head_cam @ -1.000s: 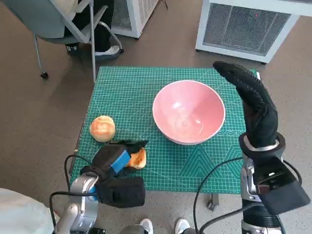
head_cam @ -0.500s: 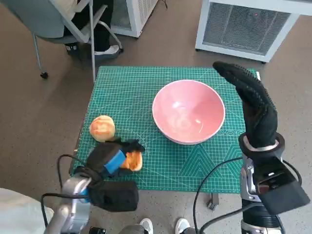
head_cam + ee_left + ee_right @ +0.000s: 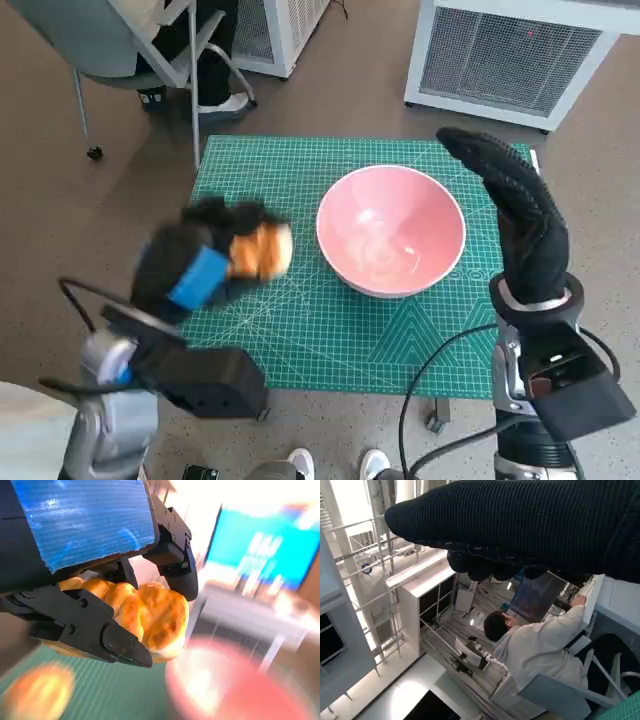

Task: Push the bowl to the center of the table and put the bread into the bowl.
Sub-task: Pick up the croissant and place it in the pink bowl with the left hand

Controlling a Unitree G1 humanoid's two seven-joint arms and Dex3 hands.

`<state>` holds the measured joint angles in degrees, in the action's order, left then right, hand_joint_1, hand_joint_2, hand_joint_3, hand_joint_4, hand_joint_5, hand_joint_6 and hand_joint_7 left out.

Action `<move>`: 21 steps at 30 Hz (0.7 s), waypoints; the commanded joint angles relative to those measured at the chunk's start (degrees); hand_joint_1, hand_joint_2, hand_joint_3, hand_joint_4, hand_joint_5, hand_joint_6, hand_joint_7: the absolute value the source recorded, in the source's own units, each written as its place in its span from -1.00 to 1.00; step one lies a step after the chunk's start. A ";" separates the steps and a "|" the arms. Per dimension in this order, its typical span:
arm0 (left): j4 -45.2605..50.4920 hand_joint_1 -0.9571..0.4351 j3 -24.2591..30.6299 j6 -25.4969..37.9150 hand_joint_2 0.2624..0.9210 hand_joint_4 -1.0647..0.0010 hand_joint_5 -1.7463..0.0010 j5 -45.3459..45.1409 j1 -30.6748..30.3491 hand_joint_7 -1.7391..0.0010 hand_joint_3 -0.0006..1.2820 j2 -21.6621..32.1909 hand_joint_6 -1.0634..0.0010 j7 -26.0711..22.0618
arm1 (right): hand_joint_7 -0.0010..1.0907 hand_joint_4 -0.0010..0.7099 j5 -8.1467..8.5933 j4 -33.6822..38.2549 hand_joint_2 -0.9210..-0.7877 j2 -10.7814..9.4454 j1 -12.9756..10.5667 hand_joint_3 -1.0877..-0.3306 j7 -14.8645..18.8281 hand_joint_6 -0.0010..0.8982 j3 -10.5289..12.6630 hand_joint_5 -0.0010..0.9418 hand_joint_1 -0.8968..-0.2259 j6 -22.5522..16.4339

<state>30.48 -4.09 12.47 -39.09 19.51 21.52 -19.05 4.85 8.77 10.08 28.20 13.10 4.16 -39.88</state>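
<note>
A pink bowl [image 3: 390, 230] stands on the green cutting mat [image 3: 290, 175], right of its middle. My left hand [image 3: 195, 268] is lifted above the mat's left part and grips a golden piece of bread [image 3: 264, 250] a short way left of the bowl's rim. In the left wrist view the black fingers [image 3: 95, 625] close round the bread [image 3: 150, 612], with the blurred bowl [image 3: 240, 690] beyond it. A second round bun [image 3: 35, 692] lies blurred on the mat; the head view hides it behind my left hand. My right hand [image 3: 520, 215] stands upright, fingers stretched, by the bowl's right side, holding nothing.
A grey chair [image 3: 120, 50] and a person's shoe [image 3: 228, 102] are beyond the table's far left corner. A white slatted unit [image 3: 520, 50] stands at the far right. A seated person [image 3: 540, 647] shows in the right wrist view.
My left hand has lifted the bread off the mat's near left part and carried it up and toward the bowl. The right hand and bowl have stayed put.
</note>
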 commanded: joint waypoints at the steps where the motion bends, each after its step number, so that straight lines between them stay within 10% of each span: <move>1: -0.73 0.38 -1.39 -0.89 0.85 -0.60 -0.29 -1.26 6.29 0.13 -1.00 -2.09 -0.63 3.58 | 0.36 0.04 0.38 0.45 -1.00 0.10 -0.70 -0.07 0.09 -1.00 -0.03 -0.98 0.07 0.25; 21: -39.03 0.38 -15.44 -21.59 1.00 -0.29 -0.33 2.08 29.21 -0.43 -0.84 -6.65 -0.03 9.17 | 0.36 0.04 -0.05 -0.02 -1.00 0.82 -1.09 -0.07 -0.29 -1.00 0.88 -0.98 0.09 -0.56</move>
<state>-3.14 -17.44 -7.76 -36.20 46.02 15.66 -9.88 4.82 8.91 10.53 28.23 13.09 4.71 -40.62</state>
